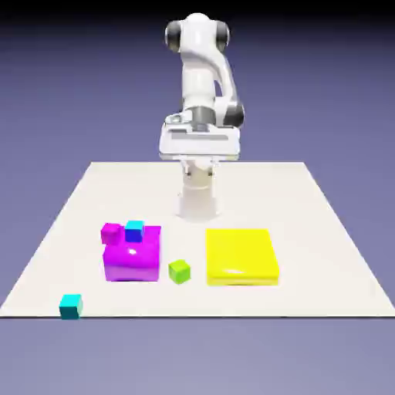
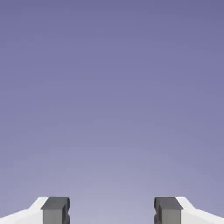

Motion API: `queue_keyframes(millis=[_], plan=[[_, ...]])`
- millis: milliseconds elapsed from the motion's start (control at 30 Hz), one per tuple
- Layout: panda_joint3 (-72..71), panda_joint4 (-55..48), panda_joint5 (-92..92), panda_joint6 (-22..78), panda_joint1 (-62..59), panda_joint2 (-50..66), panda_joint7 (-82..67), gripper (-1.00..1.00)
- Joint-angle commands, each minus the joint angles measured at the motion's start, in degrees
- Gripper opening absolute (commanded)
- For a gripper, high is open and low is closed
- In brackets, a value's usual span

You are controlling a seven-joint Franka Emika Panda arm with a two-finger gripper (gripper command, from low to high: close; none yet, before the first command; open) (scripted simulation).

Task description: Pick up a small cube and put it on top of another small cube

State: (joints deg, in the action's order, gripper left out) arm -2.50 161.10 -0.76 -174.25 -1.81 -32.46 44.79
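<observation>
Grey-tipped two-finger hand (image 2: pixel 112 211) is spread wide with nothing between the fingertips, held high over the white rectangular desk (image 1: pixel 254 193). Using the big glossy magenta block (image 1: pixel 133 262) as landmark: small lime-green cube (image 1: pixel 179 271) sits on the desk just to its right in the exterior view, turned at an angle, with the big flat yellow block (image 1: pixel 241 256) beyond. Risk: a finger could clip either block in that gap, or misaligned fingers could twist the cube and grip its corners.

From here, the white arm (image 1: pixel 199 77) stands folded upright, its hand held level, the pincer (image 2: pixel 112 212) open, its two grey tips well apart, gripping nothing.
</observation>
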Motion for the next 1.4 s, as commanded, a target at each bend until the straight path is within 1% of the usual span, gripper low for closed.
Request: queue_keyframes(millis=[0, 1367], plan=[[-2.1, 0.1, -0.6, -0.2, -2.1, 0.2, 1.9, 0.0], [-87.2, 3.5, -26.3, -8.5, -87.0, 6.9, 81.1, 0.0]])
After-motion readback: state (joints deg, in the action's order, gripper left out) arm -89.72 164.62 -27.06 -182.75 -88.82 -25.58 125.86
